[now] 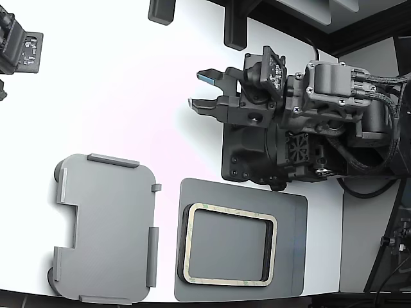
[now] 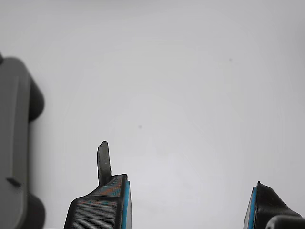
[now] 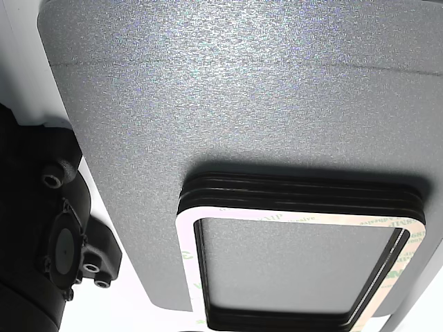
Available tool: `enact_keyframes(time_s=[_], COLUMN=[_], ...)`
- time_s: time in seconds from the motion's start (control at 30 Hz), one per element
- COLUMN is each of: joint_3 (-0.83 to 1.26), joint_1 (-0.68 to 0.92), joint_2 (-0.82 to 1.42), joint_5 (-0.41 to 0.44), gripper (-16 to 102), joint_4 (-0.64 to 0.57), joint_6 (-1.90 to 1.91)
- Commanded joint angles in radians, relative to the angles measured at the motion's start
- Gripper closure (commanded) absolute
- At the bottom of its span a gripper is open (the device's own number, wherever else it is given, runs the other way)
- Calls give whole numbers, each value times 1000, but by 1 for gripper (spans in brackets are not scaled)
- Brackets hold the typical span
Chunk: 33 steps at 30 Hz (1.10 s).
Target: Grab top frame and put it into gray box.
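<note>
Two arms in shot, one only partly at the left edge, the other's gripper (image 1: 200,90) hanging over bare white table (image 1: 115,83) w/ the jaws spread apart and nothing between them. In the wrist view both fingertips (image 2: 107,200) show blue pads, w/ only plain tabletop in the gap.

The top frame (image 1: 230,280) is a thin flat ring, cream-beige, rounded corners, open middle so the dark plate (image 1: 292,244) shows through. Faint greenish marks run along its face, clearer in the other view (image 3: 185,277). It sits on top of a stack of black-edged frames (image 3: 297,195); I count maybe three or four layers but the edges blur together, so can't say for sure. Stack rests on the darker gray flat plate, towards the plate's 8 o'clock part in the exterior view.

From the gripper, the frame is at roughly 5 o'clock in the exterior view, well apart from it.

The gray box (image 1: 106,224) is lighter gray, shallow, rounded rectangle w/ raised tabs on its edges and a notch cut in one side. It lies just beside the plate, at 9 o'clock from the frame, not touching it. Its blurry edge (image 2: 12,143) shows in the wrist view too.
</note>
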Motion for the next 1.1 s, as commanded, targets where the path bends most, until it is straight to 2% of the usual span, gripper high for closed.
enact_keyframes(time_s=[0.0, 0.27, 0.33, 0.4, 0.6, 0.67, 0.8, 0.87, 0.93, 1.07], joint_3=[-21, -35, -81, -138, -276, -336, -462, -548, -629, -764], joint_1=[-11, -11, -9, -8, 58, 106, 173, 204, 232, 311], joint_2=[21, 9, -31, -75, -199, -239, -353, -425, -492, -623], joint_5=[-14, -18, -15, -25, -44, -17, -20, -38, -64, -58], gripper=[-13, -14, -13, -4, -7, 5, -1, -12, -12, -14], joint_4=[-6, -6, -6, -3, 26, 69, 130, 204, 279, 407], joint_6=[-8, -12, -11, -18, -265, -413, -707, -821, -950, -1266])
